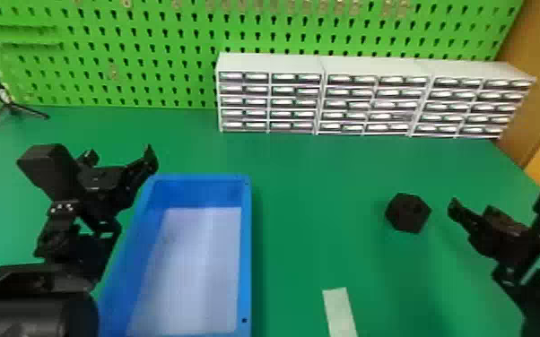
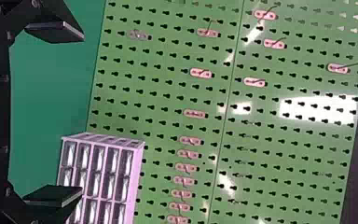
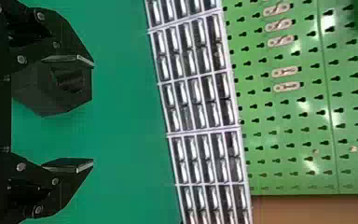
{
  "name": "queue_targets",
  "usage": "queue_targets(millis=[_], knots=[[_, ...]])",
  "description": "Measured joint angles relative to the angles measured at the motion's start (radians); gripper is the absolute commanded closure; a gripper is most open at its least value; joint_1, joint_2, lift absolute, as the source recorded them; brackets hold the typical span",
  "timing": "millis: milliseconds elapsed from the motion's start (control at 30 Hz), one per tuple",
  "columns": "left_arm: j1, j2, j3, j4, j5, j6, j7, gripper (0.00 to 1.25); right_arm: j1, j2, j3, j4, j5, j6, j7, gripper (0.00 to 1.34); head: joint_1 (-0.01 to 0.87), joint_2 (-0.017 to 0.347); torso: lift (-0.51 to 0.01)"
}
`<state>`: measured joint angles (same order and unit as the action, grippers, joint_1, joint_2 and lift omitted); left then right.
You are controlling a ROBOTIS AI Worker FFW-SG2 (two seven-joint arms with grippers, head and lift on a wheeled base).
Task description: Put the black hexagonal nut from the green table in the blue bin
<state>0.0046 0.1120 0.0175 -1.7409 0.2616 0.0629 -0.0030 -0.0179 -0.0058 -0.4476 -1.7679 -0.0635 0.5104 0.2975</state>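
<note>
Nut (image 1: 408, 213) sits near right tool (image 1: 473, 207) — 2 fingers spread.

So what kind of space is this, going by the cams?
Probably a workshop or robot test bench: green pegboard with small fittings on it, a bank of small drawers against it, and a green table bearing a blue bin.
</note>
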Motion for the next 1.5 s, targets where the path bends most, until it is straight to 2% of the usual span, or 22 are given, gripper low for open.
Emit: queue_targets(millis=[200,567,800,1000,1233,1500], knots=[[0.000,0.000,0.001,-0.001,0.000,0.000,0.000,0.13,-0.005,-0.012,0.001,-0.094,0.010,0.185,-0.047,0.51,0.692,0.008,-0.097],[0.000,0.000,0.003,-0.004,-0.001,0.001,0.000,0.13,-0.018,-0.088,0.009,-0.228,-0.040,0.484,-0.066,0.51,0.692,0.008,-0.097],[0.001,0.000,0.007,-0.009,-0.003,0.003,0.000,0.13,-0.031,-0.104,0.009,-0.302,-0.033,0.654,-0.066,0.51,0.692,0.008,-0.097],[0.001,0.000,0.009,-0.012,-0.004,0.005,0.000,0.13,-0.048,-0.116,0.014,-0.384,0.017,0.822,-0.066,0.51,0.692,0.008,-0.097],[0.001,0.000,0.011,-0.014,-0.004,0.006,0.000,0.13,-0.066,-0.142,0.014,-0.457,0.049,1.006,-0.065,0.51,0.692,0.008,-0.097],[0.002,0.000,0.014,-0.018,-0.004,0.007,0.000,0.13,-0.071,-0.179,0.031,-0.515,0.050,1.056,-0.064,0.51,0.692,0.008,-0.097]])
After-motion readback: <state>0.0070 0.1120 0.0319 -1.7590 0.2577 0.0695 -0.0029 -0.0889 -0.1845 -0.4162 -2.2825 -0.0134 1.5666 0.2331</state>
